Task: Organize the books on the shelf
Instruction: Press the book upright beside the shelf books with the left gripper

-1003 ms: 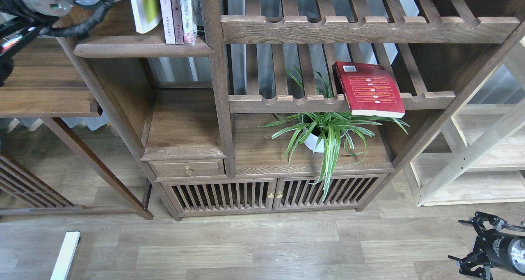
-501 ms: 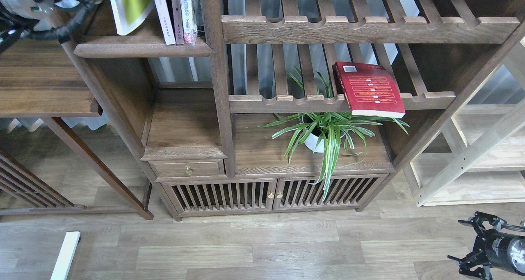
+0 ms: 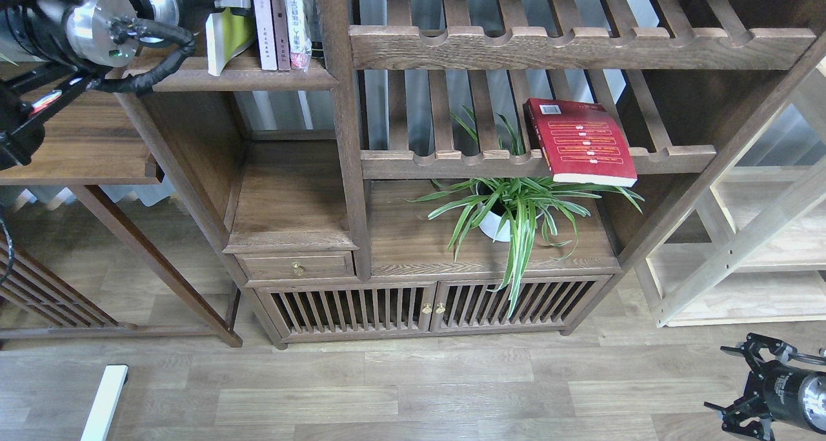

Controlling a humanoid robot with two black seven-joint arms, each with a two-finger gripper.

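Head view is showing the left gripper (image 3: 226,2) at the top left, pressing in at the yellow-green book (image 3: 227,33) on the shelf (image 3: 239,78); whether its fingers are clamping the cover I cannot tell. That book is leaning, its foot just beside the lavender-white book (image 3: 262,24) standing upright. Doing this well probably means nudging the top rightward until both spines are touching, keeping the foot off the front lip. Compared with half a second ago, the arm is reaching farther right and the book is tilting less. Farther right, the red book (image 3: 581,141) is lying flat on the slatted rack (image 3: 452,163). Low right, the right gripper (image 3: 732,379) is idling, fingers spread.
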